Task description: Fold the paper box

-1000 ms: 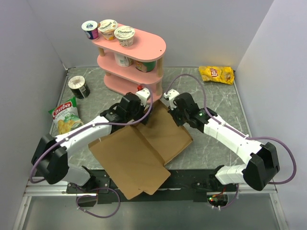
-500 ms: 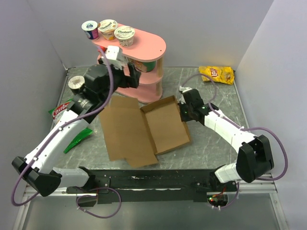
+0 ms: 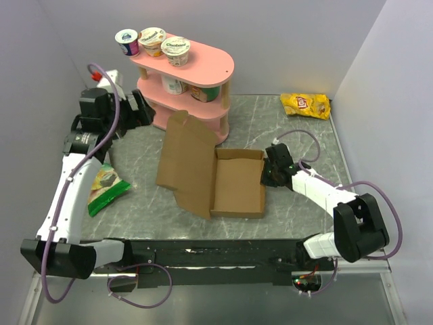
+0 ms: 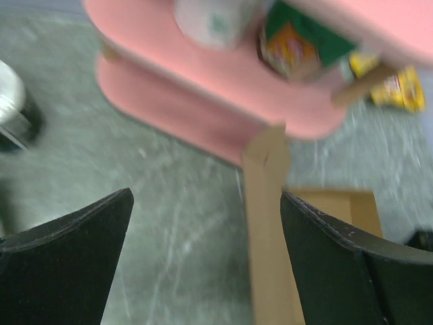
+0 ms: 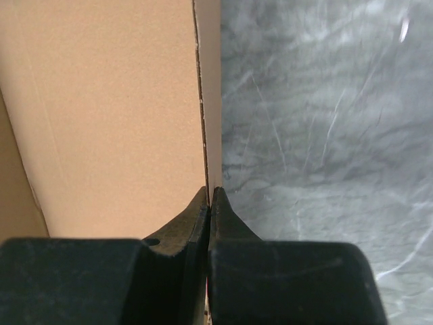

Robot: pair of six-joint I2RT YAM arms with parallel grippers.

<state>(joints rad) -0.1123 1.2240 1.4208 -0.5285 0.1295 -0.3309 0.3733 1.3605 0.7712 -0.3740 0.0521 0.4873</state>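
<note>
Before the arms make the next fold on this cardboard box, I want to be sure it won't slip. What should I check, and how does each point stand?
1. Right hand pinching the right wall of the brown cardboard box: ok.
2. Left hand open, holding nothing: ok.
3. Left hand at the lid: not ok; it hangs by the pink tiered shelf, apart from the box.
4. Large lid panel folded shut: not ok; it tilts up at the tray's left side.
5. Back wall and right wall upright: ok.
</note>
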